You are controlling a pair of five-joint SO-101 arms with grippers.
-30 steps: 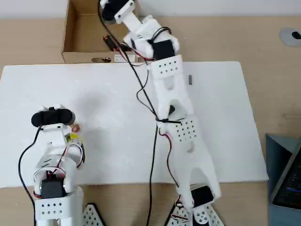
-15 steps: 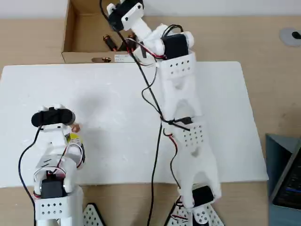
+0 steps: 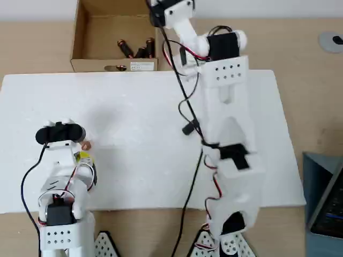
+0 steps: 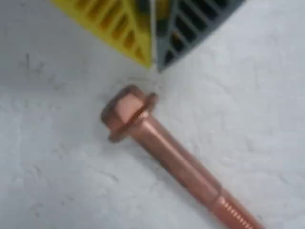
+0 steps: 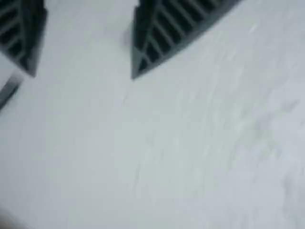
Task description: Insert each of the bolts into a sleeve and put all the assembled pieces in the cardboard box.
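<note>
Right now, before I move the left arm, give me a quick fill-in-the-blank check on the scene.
1. The bolt lies on the white board beside the left fingers, which are ___.
2. The right fingers are ___.
3. The cardboard box holds ___ dark pieces.
Missing: shut; open; three.

Wooden table [image 3: 311,80], white mat [image 3: 123,123] across it, dark laptop [image 3: 324,198] at right edge

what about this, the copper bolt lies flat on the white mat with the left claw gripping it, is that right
Not quite. The copper bolt does lie flat on the white mat, but the left claw isn't gripping it: the claw is shut on nothing, just beside the bolt's head. The left wrist view shows this.
</note>
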